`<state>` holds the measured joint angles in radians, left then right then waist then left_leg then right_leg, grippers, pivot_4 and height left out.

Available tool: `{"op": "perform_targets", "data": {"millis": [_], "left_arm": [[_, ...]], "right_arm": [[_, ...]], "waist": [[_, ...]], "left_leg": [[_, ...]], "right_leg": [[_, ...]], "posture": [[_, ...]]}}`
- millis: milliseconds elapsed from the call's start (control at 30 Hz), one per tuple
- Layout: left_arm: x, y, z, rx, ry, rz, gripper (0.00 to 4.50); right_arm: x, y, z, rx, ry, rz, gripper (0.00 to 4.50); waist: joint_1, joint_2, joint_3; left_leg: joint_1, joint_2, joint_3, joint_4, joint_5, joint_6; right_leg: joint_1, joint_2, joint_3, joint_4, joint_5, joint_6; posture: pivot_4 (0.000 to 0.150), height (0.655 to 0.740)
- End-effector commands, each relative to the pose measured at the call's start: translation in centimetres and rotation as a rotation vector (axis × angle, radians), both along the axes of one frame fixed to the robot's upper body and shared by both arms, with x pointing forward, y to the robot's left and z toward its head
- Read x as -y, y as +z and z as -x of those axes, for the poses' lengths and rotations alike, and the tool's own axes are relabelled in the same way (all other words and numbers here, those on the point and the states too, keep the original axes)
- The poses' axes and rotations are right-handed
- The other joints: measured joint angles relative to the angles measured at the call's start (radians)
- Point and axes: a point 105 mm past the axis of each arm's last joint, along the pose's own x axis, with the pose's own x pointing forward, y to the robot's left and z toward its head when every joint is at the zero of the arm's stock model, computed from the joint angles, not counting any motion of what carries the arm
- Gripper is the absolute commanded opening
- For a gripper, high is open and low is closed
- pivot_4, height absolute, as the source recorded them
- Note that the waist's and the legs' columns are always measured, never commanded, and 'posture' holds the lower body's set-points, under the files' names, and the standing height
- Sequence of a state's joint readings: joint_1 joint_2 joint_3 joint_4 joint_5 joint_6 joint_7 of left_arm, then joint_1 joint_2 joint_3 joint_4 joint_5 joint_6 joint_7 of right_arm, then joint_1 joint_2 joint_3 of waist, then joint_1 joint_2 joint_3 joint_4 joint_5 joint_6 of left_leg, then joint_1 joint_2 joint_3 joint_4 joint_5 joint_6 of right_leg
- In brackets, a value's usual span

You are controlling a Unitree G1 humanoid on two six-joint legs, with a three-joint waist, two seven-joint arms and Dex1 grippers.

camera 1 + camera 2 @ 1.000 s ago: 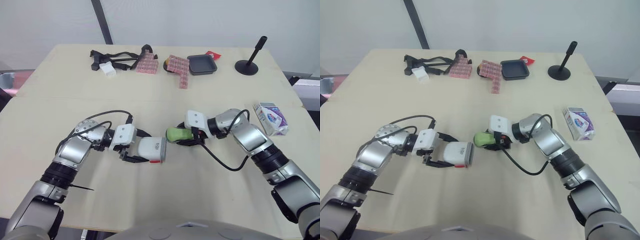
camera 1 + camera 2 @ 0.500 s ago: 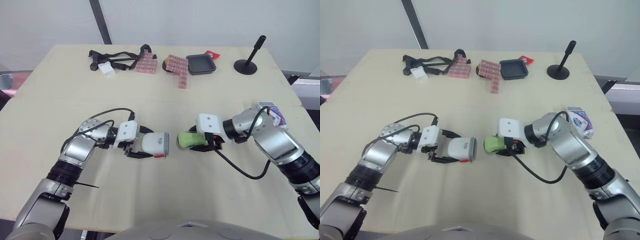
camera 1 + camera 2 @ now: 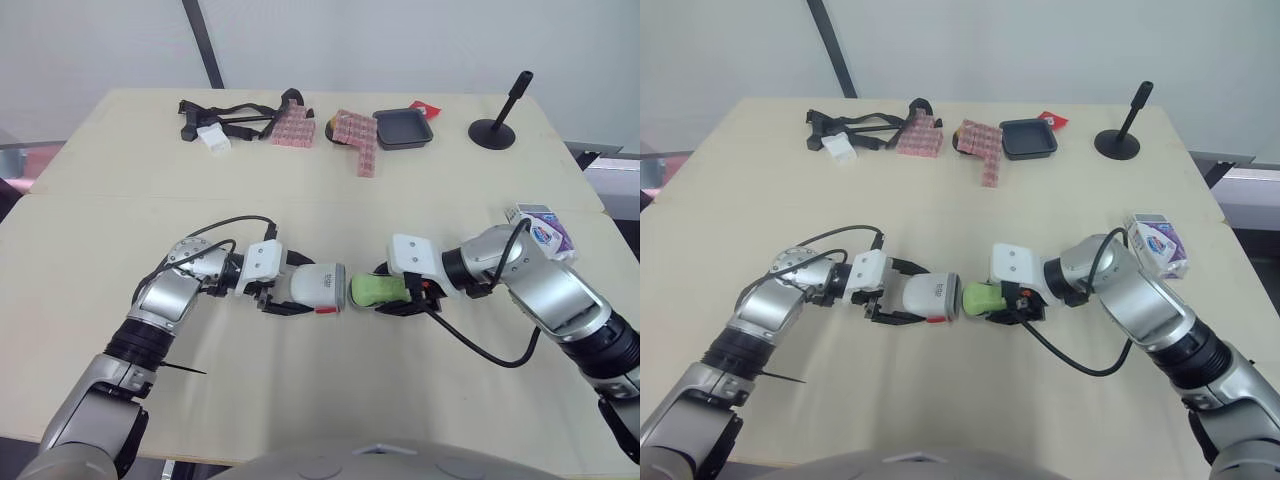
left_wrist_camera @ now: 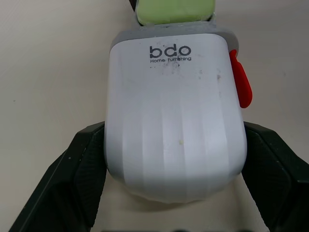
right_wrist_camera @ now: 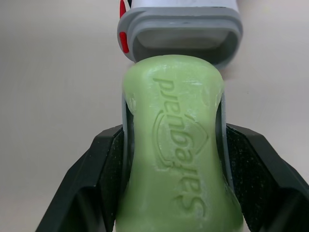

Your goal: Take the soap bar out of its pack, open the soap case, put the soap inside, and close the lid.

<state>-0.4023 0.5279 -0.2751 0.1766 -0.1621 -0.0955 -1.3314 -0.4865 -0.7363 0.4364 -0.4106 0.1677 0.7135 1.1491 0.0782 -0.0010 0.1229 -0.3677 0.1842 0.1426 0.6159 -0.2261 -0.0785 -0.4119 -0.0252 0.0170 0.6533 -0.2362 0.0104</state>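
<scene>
A white soap case (image 3: 317,287) with a red latch lies on its side just above the table, my left gripper (image 3: 290,292) shut on it. Its grey-rimmed open mouth (image 5: 179,36) faces right. My right gripper (image 3: 392,294) is shut on the green soap bar (image 3: 371,290), whose leading end touches the case's mouth. The left wrist view shows the case (image 4: 175,116) between my black fingers (image 4: 72,179), with the soap (image 4: 175,10) at its far end. The purple and white soap pack (image 3: 542,232) lies at the table's right edge.
Along the table's far side lie black straps with a white block (image 3: 214,138), pink packets (image 3: 355,135), a dark square tray (image 3: 403,128) and a black stand (image 3: 496,128). Cables loop from both wrists over the table.
Both grippers have closed the gap between them: the case moved right and the soap moved left until the soap's end met the case's mouth.
</scene>
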Motion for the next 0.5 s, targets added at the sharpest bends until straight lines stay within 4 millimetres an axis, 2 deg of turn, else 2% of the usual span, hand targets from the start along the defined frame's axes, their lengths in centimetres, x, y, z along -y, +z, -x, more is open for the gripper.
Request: {"op": "perform_targets", "data": {"millis": [33, 500], "left_arm": [[0.4, 1.4, -0.2, 0.046, -0.016, 0.029, 3.45], [1.5, 1.7, 0.0, 0.055, -0.020, 0.053, 3.45]], "right_arm": [[-0.5, 0.9, -0.4, 0.039, 0.018, 0.003, 2.59], [-2.6, 1.4, -1.3, 0.054, 0.038, 0.023, 2.59]], "waist": [[-0.001, 0.000, 0.000], [0.000, 0.000, 0.000]], "left_leg": [[0.000, 0.000, 0.000, 0.000, 0.000, 0.000], [0.000, 0.000, 0.000, 0.000, 0.000, 0.000]], "right_leg": [[0.000, 0.000, 0.000, 0.000, 0.000, 0.000], [0.000, 0.000, 0.000, 0.001, 0.000, 0.000]], "posture": [[0.150, 0.7400], [0.150, 0.7400]]}}
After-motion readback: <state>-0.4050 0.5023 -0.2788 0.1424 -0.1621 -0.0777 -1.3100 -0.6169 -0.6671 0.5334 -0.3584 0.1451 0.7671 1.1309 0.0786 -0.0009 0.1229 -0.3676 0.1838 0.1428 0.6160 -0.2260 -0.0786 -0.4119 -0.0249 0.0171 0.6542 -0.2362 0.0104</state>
